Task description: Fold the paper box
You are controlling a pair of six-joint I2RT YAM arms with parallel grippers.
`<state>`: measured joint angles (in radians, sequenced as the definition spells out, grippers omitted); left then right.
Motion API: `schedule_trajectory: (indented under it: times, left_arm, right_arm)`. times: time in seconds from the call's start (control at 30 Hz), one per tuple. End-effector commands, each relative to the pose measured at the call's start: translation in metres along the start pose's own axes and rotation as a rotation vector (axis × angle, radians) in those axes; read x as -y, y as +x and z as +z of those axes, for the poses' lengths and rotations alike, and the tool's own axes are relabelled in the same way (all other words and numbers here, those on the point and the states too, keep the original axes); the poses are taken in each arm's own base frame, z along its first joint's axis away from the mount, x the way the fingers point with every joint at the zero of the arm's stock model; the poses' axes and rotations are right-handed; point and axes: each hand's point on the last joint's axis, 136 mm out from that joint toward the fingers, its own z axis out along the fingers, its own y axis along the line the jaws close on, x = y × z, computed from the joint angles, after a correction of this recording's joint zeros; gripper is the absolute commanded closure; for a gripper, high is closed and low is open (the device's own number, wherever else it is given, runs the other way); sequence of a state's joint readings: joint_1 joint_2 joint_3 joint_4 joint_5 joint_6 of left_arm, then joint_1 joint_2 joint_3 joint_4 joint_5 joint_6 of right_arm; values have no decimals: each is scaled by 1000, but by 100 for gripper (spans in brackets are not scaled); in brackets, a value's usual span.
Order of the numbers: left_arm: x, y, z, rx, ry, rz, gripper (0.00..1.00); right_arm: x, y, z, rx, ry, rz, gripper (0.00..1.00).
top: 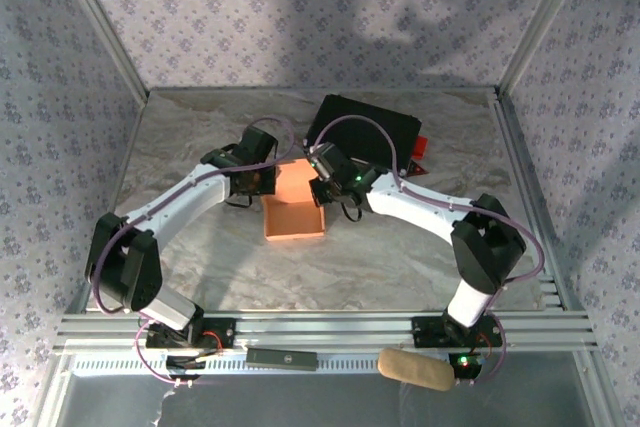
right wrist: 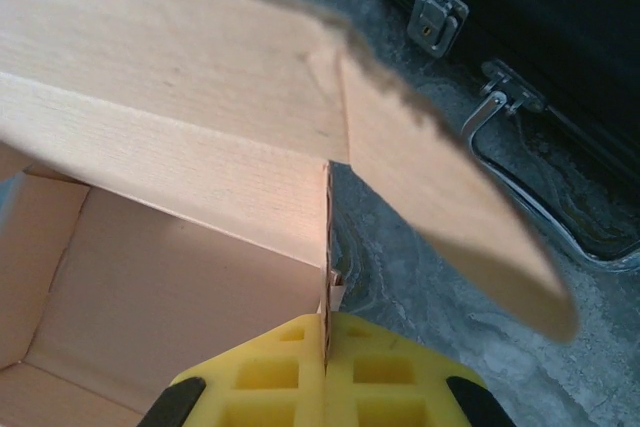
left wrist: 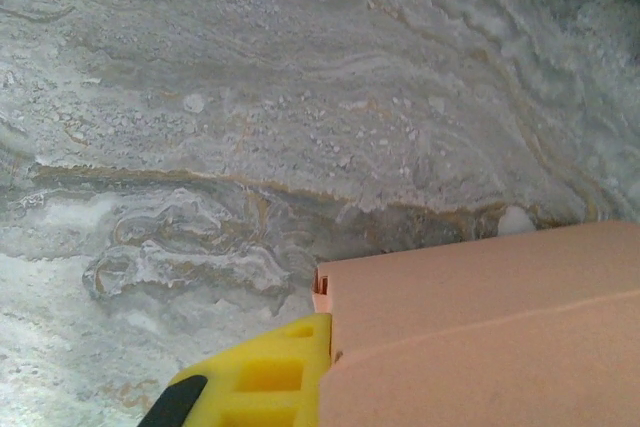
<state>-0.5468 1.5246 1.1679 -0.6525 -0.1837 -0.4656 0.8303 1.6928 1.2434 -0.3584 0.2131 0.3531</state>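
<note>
Right fingers (right wrist: 265,375), yellow and ribbed, are pressed together on a corner edge of the paper box (right wrist: 150,287); the thin cardboard wall runs straight down into the seam between them. From that wrist the salmon-pink box lies open to the lower left, its inner floor and walls showing. One flap lifts across the top of the view and a second swings out to the right, blurred by closeness. Beyond that flap lies the black hard case (right wrist: 540,27), with a metal latch (right wrist: 432,15) on its edge and a wire handle (right wrist: 495,97) lying against the worktop (right wrist: 420,347).

Left fingers (left wrist: 262,379) are closed on the box as well. One yellow finger shows, flush against a pink panel, and its partner is hidden behind the cardboard. Marbled grey worktop stretches beyond.

From above, the box sits at the middle of the worktop, open side up with its far panel raised. The left arm (top: 190,197) meets it from the left and the right arm (top: 420,205) from the right, both at the box's far end. The case lies at an angle just behind the box, toward the back wall; I cannot tell whether they touch. A red part (top: 422,152) pokes out at the case's right end. By the near rail (top: 330,327) lie a small black bar (top: 282,357) and a tan padded roll (top: 415,369).
</note>
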Motion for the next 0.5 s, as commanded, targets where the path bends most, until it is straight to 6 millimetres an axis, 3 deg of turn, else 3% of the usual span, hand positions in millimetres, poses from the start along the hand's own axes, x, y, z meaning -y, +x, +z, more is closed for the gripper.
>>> schedule_trajectory:
  times: [0.0, 0.03, 0.2, 0.47]
  left_arm:
    - [6, -11, 1, 69, -17, -55, 100]
    - [8, -12, 1, 92, -18, -55, 100]
    - [17, -15, -2, 219, 19, -71, 100]
    - [18, -3, -9, 356, 101, -92, 100]
  right_arm:
    - [-6, -24, -15, 152, 16, 59, 100]
    - [-7, -17, -12, 165, 22, 45, 100]
    - [-15, -19, -11, 307, 21, 30, 100]
    - [-16, -16, -17, 459, -26, 59, 100]
